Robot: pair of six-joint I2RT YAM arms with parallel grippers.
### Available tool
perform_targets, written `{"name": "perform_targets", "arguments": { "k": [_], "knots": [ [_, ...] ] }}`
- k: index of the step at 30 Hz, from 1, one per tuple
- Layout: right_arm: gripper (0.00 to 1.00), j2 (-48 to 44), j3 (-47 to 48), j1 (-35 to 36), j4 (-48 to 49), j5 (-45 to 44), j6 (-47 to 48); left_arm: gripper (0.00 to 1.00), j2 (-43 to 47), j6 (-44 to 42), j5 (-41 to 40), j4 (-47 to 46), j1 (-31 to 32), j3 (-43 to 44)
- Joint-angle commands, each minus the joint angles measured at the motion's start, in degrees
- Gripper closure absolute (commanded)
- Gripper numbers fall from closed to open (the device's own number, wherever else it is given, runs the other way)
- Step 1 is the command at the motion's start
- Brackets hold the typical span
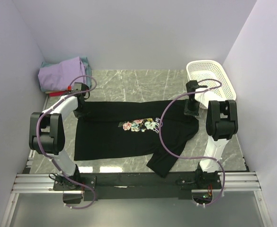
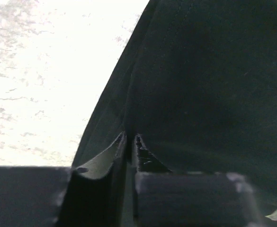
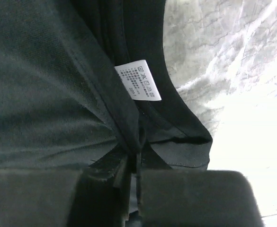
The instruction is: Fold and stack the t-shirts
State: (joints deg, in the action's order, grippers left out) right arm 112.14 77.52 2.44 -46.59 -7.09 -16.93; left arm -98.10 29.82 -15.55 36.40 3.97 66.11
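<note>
A black t-shirt [image 1: 114, 135] with a rose print [image 1: 140, 125] lies spread flat on the marble table, one sleeve trailing toward the near edge. My left gripper [image 1: 81, 111] sits low at its far left corner. In the left wrist view, the left gripper [image 2: 130, 138] has its jaws nearly together on the shirt's dark edge [image 2: 200, 94]. My right gripper [image 1: 191, 111] is at the far right corner. In the right wrist view, the right gripper [image 3: 133, 158] pinches bunched black cloth [image 3: 43, 94] just below a white care label [image 3: 138, 80]. A lavender folded t-shirt [image 1: 62, 73] tops a pile at the back left.
A white mesh basket [image 1: 209, 75] stands at the back right, close behind the right arm. Teal cloth [image 1: 85, 60] shows under the lavender pile. Walls close in on both sides. Bare marble [image 1: 129, 80] lies behind the shirt.
</note>
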Motion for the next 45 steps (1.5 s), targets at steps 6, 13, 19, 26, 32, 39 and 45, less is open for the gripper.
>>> {"name": "perform_targets", "arguments": {
  "k": [6,13,19,26,32,39,45],
  "knots": [
    [0.3,-2.53,-2.55,0.02,-1.13,-7.84,-2.93,0.47,2.21,2.16,-7.81,4.37,2.0,-0.98],
    [0.26,-17.02,-0.35,0.11,4.74,-4.6,-3.02,0.31,9.6,2.61,-8.54,3.59,2.27,2.87],
    [0.23,-17.32,0.09,0.2,11.43,6.88,-1.53,0.27,11.88,3.05,4.43,-2.99,2.27,6.58],
    [0.25,-9.05,0.53,0.99,18.02,20.01,-3.9,0.27,3.38,4.54,22.84,-18.38,3.85,4.82],
    [0.25,-2.81,3.08,1.43,17.94,17.82,-3.38,0.29,-4.97,5.51,24.52,-24.54,4.12,2.71],
    [0.24,0.71,3.52,1.34,14.69,11.15,-3.55,0.29,-10.96,3.49,15.74,-16.91,4.12,6.31],
    [0.23,4.39,3.43,1.17,12.32,9.2,-4.25,0.27,-15.09,2.26,4.49,-9.95,4.03,10.61]
  ]
}}
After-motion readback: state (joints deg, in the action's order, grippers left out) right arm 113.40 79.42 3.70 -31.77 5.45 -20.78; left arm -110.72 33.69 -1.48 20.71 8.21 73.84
